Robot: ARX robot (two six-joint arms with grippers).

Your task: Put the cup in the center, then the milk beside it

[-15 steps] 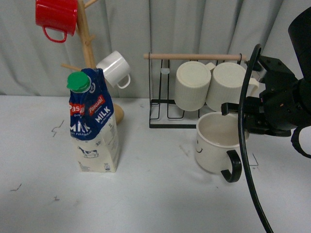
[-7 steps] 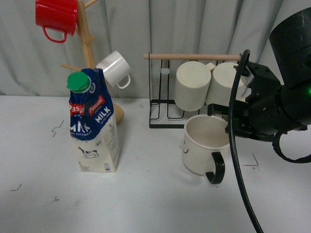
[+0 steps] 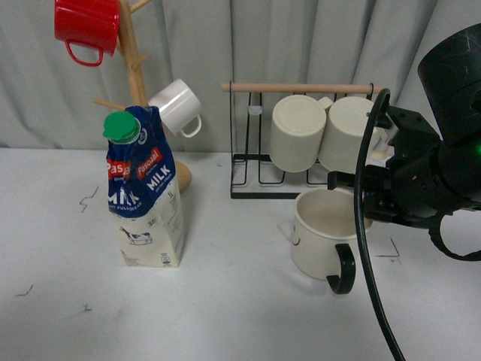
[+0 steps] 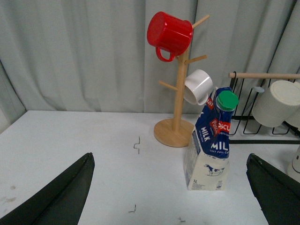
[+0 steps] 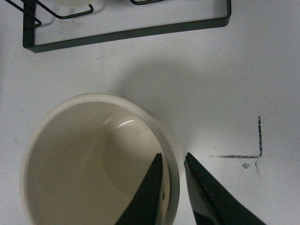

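Right pincer (image 5: 173,157) loosely around cup (image 5: 84,164) rim, one finger inside, one outside

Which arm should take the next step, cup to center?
Right. The right gripper is loosely around the rim of the cup, one finger inside and one outside. The left gripper is open, holds nothing, and faces the milk.

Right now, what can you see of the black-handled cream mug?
The cup is a large cream mug, ceramic-looking, upright and empty. Its black handle faces the camera; part of a black face mark shows on its side. It is in front of the mug rack, on or just above the white table. The right hand is loosely around its rim, one finger inside, one outside.
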